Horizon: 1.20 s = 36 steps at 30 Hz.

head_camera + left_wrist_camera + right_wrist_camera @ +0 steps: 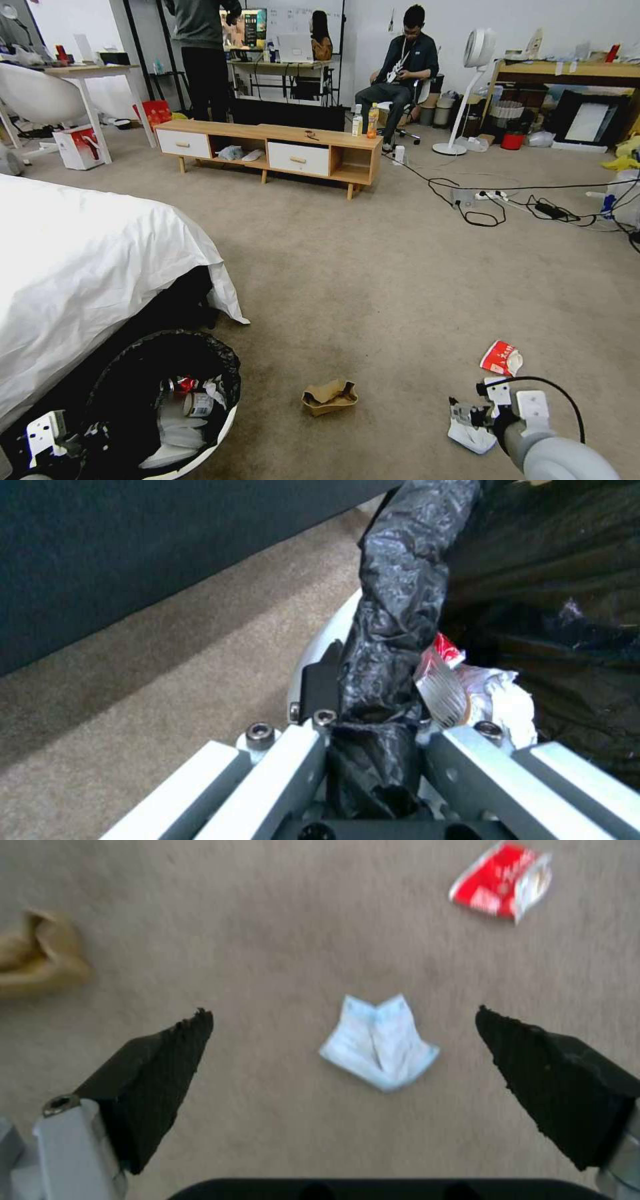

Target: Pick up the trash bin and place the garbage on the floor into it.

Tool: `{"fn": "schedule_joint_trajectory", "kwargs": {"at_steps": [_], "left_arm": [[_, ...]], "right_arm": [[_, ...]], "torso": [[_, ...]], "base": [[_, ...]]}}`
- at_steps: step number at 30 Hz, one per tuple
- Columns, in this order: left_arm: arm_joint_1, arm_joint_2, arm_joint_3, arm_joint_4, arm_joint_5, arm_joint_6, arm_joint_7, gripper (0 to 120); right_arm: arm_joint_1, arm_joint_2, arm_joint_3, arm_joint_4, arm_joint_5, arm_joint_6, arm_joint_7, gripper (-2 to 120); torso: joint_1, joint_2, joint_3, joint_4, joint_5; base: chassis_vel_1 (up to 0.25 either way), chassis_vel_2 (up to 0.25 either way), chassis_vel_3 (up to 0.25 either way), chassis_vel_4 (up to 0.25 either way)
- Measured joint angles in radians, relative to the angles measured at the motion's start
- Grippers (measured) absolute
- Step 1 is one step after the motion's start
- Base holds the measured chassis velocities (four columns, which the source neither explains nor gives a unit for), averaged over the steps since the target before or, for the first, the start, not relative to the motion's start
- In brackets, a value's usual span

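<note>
The trash bin (pixel 200 440), white with a crinkled black bag over its rim, sits at the lower left beside the bed and holds tissues and a red can. My left gripper (pixel 373 715) is shut on the bin's bag-covered rim (pixel 400 605). On the carpet lie pieces of garbage: a brown cardboard tray (pixel 329 397), a red-and-white packet (pixel 501 358) and a folded white tissue (pixel 379 1042). My right gripper (pixel 343 1025) hangs open above that tissue (pixel 471 437), one finger on each side, not touching it.
A bed with a white sheet (pixel 87 267) fills the left. A low wooden TV stand (pixel 273 150) with two upright drink bottles (pixel 365 121) stands at the back. Cables and a power strip (pixel 493 197) cross the carpet at right. Open carpet lies between.
</note>
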Motion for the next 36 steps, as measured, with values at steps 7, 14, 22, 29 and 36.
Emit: {"fn": "schedule_joint_trajectory", "kwargs": {"at_steps": [7, 14, 22, 29, 36], "left_arm": [[0.001, 0.007, -0.005, 0.008, -0.003, 0.0, 0.002, 1], [-0.002, 0.008, -0.003, 0.013, -0.004, 0.0, 0.002, 1], [-0.002, 0.005, -0.002, 0.017, -0.003, 0.0, 0.001, 1], [-0.003, -0.001, -0.002, 0.024, 0.0, 0.0, 0.001, 1], [-0.006, -0.007, 0.0, 0.029, 0.003, 0.0, 0.0, 1]], "right_arm": [[0.026, 0.02, -0.036, -0.125, -0.001, 0.006, -0.002, 100], [0.066, 0.033, -0.059, -0.225, -0.006, 0.026, -0.018, 100], [0.117, 0.051, -0.084, -0.329, -0.027, 0.062, -0.05, 100], [0.161, 0.065, -0.096, -0.423, -0.049, 0.101, -0.075, 99], [0.201, 0.076, -0.115, -0.498, -0.073, 0.122, -0.095, 97]], "torso": [[0.0, 0.0, 0.0, 0.0, 0.0001], [0.0, 0.0, 0.0, 0.0001, -0.0001], [0.0, 0.0, 0.0, 0.0, 0.0], [0.0, 0.0, 0.0, 0.0, -0.0002], [0.0, 0.0, 0.0, 0.0001, -0.0001]], "base": [[0.0, 0.0, 0.0, 0.0], [0.0, 0.0, 0.0, 0.0], [0.0, 0.0, 0.0, 0.0], [0.0, 0.0, 0.0, 0.0], [0.0, 0.0, 0.0, 0.0]]}}
